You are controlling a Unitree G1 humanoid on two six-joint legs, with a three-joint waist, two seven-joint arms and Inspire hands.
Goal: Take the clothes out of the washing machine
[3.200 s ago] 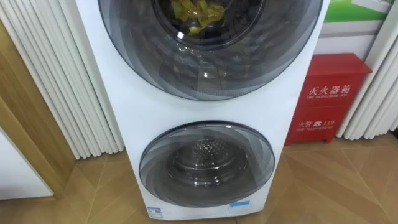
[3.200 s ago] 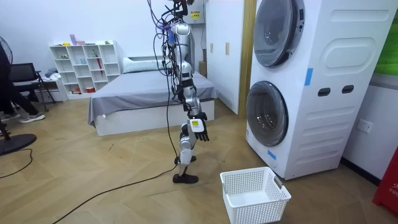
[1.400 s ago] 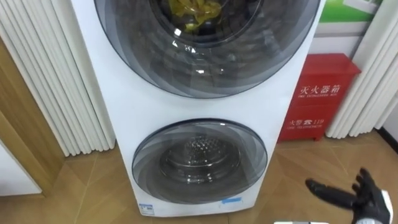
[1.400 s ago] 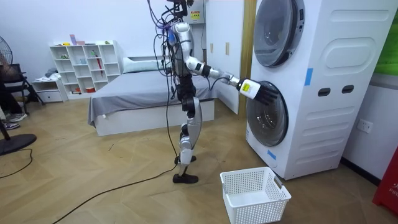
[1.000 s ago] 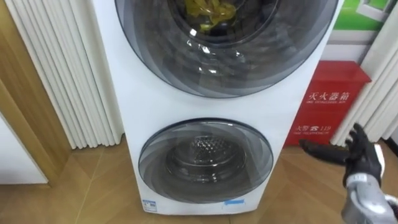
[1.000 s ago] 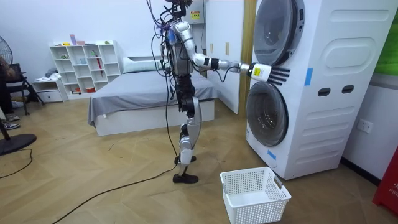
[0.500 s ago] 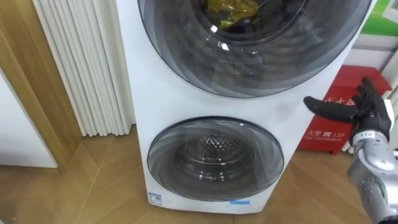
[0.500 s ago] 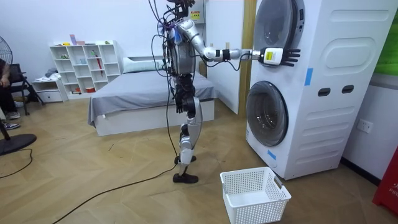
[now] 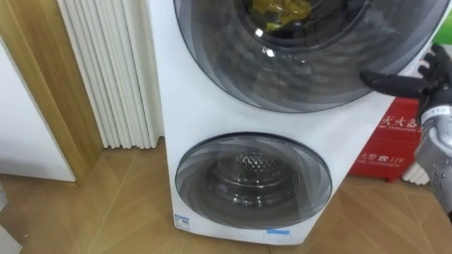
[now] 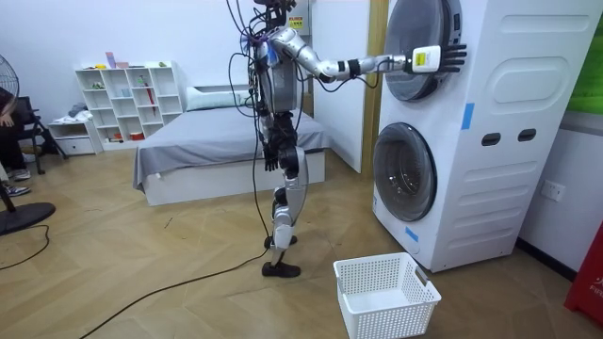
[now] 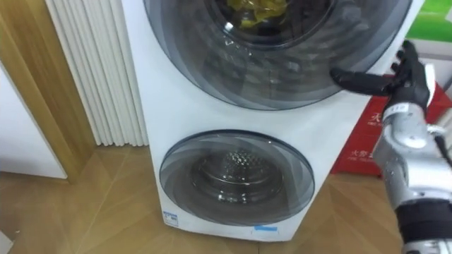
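Right hand (image 11: 409,79) is up at the right rim of the upper door (image 9: 233,63) on the stacked washing machine (image 9: 176,120). Fingers straight and spread, holding nothing. Can't tell if it touches. Yellow clothes (image 9: 282,13) are in the upper drum, behind the glass. White basket (image 10: 386,294) is on the floor near the machine.

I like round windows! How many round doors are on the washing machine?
2: the upper door, with yellow clothes behind its glass, and the lower door right below it.

Yellow clothes (image 9: 281,11) lie inside the shut upper washing machine (image 9: 212,120).
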